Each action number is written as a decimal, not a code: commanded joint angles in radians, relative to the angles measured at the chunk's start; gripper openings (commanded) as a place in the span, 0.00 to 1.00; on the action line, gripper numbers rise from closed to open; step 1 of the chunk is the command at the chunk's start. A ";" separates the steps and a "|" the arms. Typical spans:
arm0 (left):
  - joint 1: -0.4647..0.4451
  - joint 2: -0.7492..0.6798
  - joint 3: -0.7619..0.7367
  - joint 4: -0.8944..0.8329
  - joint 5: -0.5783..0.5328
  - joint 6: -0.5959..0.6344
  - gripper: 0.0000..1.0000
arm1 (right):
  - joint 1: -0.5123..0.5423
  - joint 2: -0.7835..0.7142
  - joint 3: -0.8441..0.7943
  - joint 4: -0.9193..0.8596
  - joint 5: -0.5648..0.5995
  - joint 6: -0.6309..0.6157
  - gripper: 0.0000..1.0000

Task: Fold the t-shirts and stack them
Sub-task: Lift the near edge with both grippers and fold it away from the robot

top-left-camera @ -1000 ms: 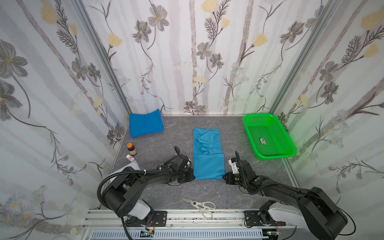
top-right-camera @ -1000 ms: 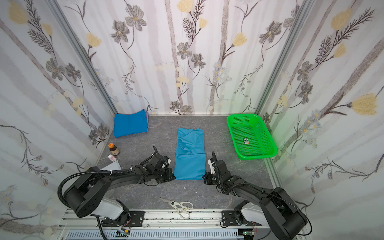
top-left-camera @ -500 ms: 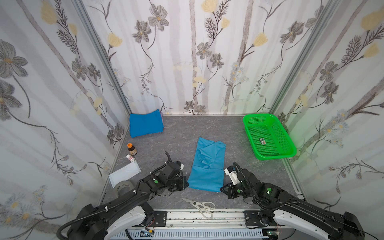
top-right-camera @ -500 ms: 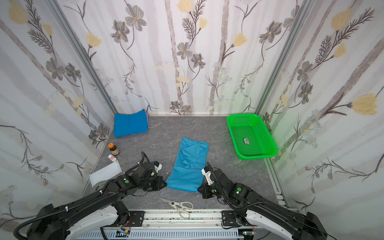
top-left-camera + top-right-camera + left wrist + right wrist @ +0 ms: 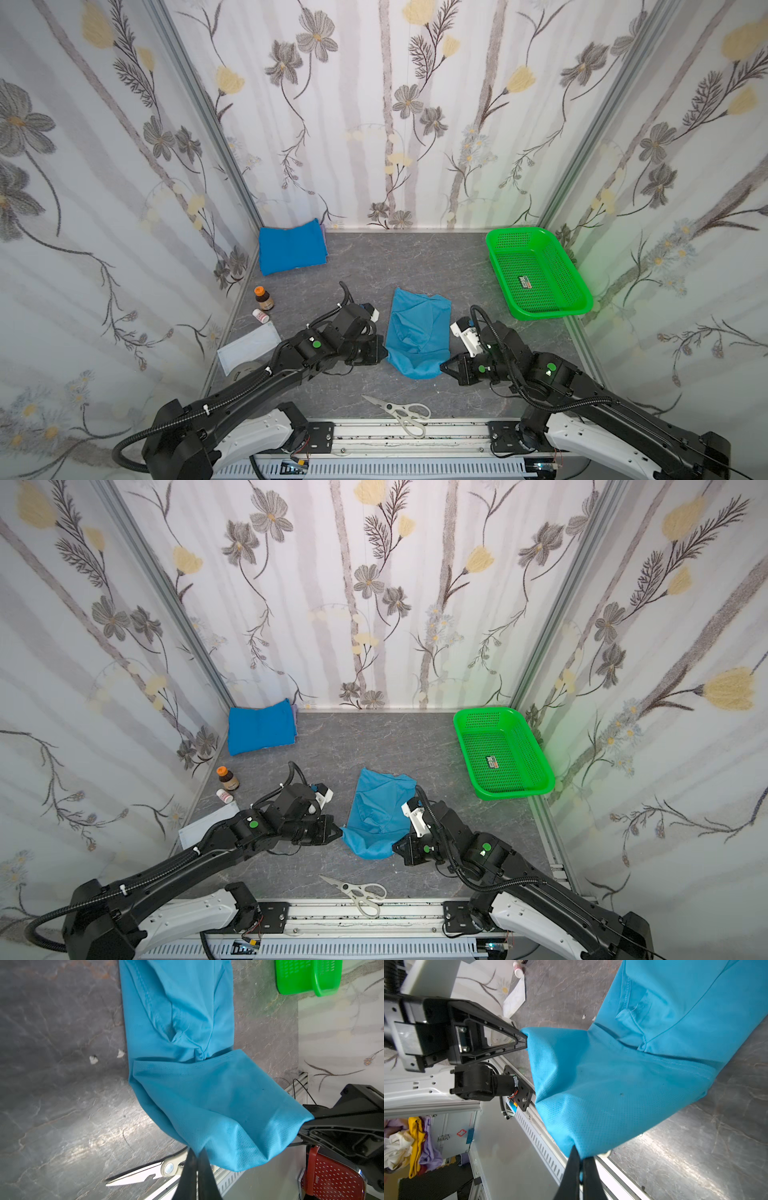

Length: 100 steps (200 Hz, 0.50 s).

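left gripper [image 5: 384, 354] and right gripper [image 5: 443, 368] each pinching light blue t-shirt [image 5: 419, 328] corners, near end seemingly raised

light: bright, even | glare: sheen on tabletop [image 5: 99, 1142] | focus: sharp

Scissors [image 5: 398, 410] lie just before the front rail [image 5: 457, 432]. Bare table [image 5: 407, 257] stretches between the dark blue shirt [image 5: 291, 247] and green basket [image 5: 552, 309].

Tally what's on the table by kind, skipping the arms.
Shirts: 2 (light blue shirt, dark blue shirt)
Bottles: 2 (brown bottle, white bottle)
Basket: 1
Scissors: 1
White packet: 1
Roll, half hidden: 1
Label in basket: 1
Total: 9
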 commanded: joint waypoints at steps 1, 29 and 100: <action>0.029 0.082 0.090 0.009 -0.017 0.085 0.00 | -0.101 0.060 0.039 0.020 -0.057 -0.096 0.00; 0.074 0.211 0.217 0.018 0.010 0.142 0.00 | -0.243 0.177 0.087 0.056 -0.105 -0.152 0.00; 0.224 0.675 0.588 0.077 0.186 0.225 0.00 | -0.495 0.551 0.180 0.345 -0.216 -0.143 0.00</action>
